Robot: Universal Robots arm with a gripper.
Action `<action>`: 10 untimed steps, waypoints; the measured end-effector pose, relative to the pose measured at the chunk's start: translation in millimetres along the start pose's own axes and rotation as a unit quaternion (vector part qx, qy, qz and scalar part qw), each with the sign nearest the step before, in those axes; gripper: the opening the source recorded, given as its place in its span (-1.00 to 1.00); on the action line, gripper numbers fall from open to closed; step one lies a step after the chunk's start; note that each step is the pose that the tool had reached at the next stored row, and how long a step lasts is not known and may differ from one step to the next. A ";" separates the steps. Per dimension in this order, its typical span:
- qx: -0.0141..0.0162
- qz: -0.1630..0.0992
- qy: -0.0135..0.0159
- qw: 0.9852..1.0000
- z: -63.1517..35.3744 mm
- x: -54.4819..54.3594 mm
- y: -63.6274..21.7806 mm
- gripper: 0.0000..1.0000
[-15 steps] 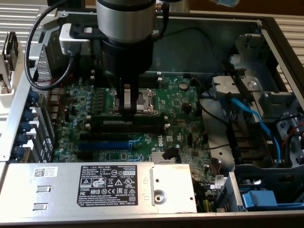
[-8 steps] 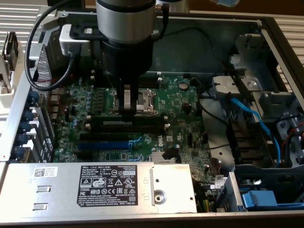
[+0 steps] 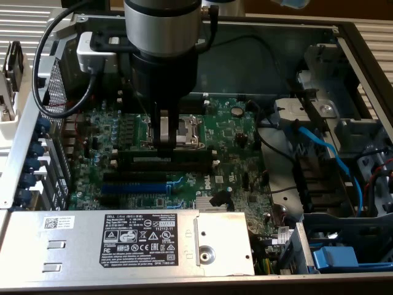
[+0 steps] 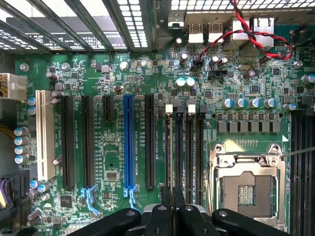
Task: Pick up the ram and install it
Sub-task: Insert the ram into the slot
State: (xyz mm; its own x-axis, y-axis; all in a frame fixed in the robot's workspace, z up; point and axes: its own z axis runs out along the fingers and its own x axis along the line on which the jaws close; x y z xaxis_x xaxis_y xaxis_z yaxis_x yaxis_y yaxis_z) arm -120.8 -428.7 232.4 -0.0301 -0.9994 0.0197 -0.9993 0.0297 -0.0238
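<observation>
Tool (image 4: 172, 212) clenched: the fingertips (image 4: 160, 216) are drawn close together on the ram (image 3: 191, 151), gripping its upper edge at about mid-length. The ram hangs directly under the tool and runs lengthwise along the black memory slots (image 4: 189, 147). It is touching them or just above them, and I cannot tell whether it is seated. In the wrist view my tool lines up with the slots on the side away from the CPU socket (image 4: 248, 189). The white end clips (image 4: 170, 108) sit at the slots' far ends, ahead of the tool. The socket lies just beside the tool, its metal frame around a bare centre. On the tool's other side, past one black slot, is the blue expansion slot (image 4: 128, 142), then more black slots, then a white slot (image 4: 45, 132) near the edge of the motherboard (image 4: 236, 88). Farther ahead, beyond the end clips, red-and-black twisted wires (image 4: 246, 29) cross the rear port connectors (image 4: 206, 32). In the exterior view the power supply (image 3: 138, 243), with its printed label, lies well apart from the tool at the front of the chassis (image 3: 18, 153). A blue cable (image 3: 331, 157) runs off toward the exterior view's right.
</observation>
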 end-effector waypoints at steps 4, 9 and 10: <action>0.000 0.000 0.000 1.000 0.1 0.0 0.3 -0.76; 0.000 0.001 0.000 1.000 0.0 0.0 0.4 -0.76; 0.000 0.001 0.000 1.000 0.0 0.0 0.4 -0.76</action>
State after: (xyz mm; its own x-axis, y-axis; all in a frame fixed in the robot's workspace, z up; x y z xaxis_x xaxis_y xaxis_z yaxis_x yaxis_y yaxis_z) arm -121.2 -428.7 232.4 -0.0316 -0.9993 0.0197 -0.9992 0.0312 -0.0238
